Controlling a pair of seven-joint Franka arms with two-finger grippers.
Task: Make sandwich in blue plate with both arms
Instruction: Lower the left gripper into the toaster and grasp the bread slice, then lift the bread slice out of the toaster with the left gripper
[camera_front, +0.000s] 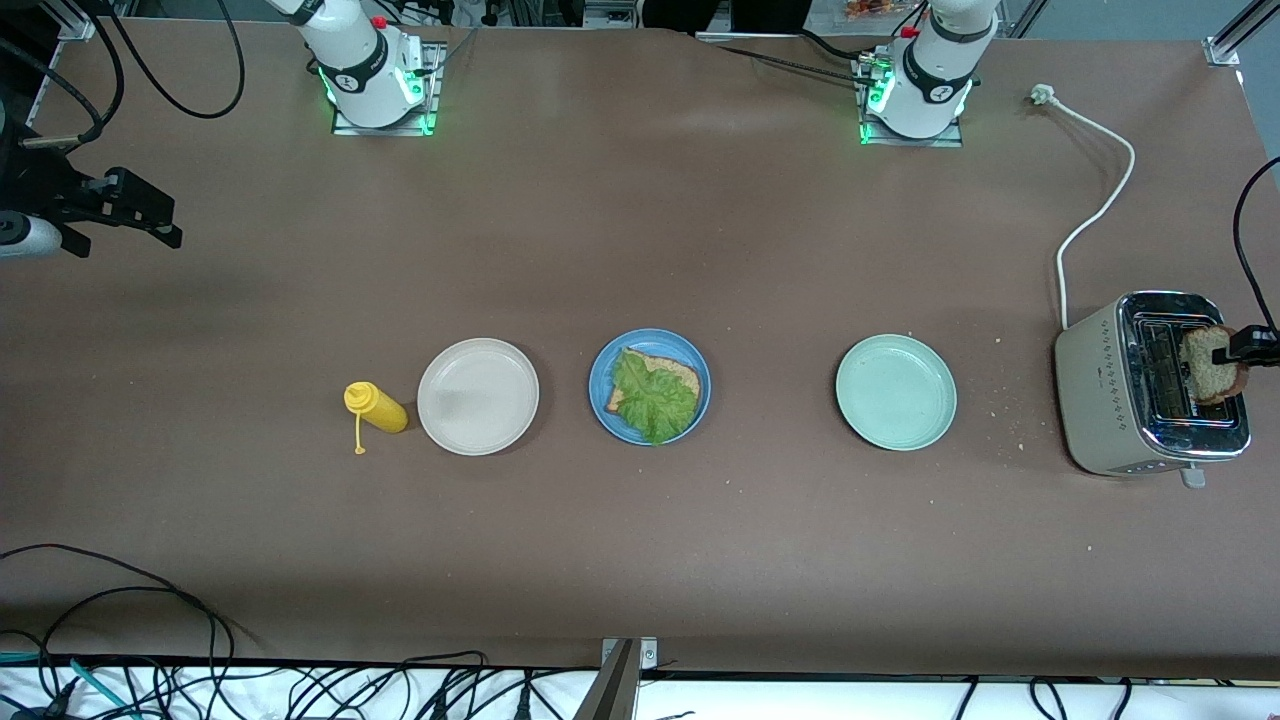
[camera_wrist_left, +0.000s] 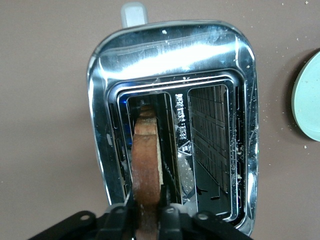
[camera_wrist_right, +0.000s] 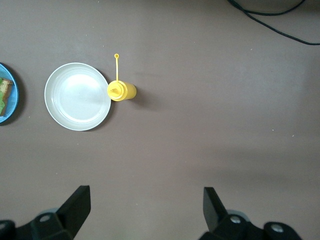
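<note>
Brown paper-covered table (camera_front: 640, 560): work surface.
Beige-and-chrome two-slot toaster (camera_front: 1150, 400): at left arm's end of table.
Round medium-blue plastic plate (camera_front: 601, 375): mid-table, between beige-white plate (camera_front: 478, 396) and pale mint-green plate (camera_front: 896, 391); carries one bread slice under ruffled green lettuce leaf (camera_front: 653, 396). Top slice missing.
Second brown wholegrain bread slice (camera_wrist_left: 146, 165): upright in toaster slot, edge pinched by left gripper (camera_wrist_left: 146, 220), jaws clamped on crust.
Advice: lift straight up, clear slot walls, keep slice vertical until free.
Right gripper (camera_wrist_right: 145, 205): jaws apart, waiting over bare table near yellow squeeze bottle (camera_wrist_right: 121, 91).

A brown table (camera_front: 640, 560) holds, across the frame's middle, a yellow bottle (camera_front: 377, 407), beige plate (camera_front: 478, 396), blue plate (camera_front: 601, 385), mint plate (camera_front: 896, 391) and toaster (camera_front: 1100, 400).
</note>
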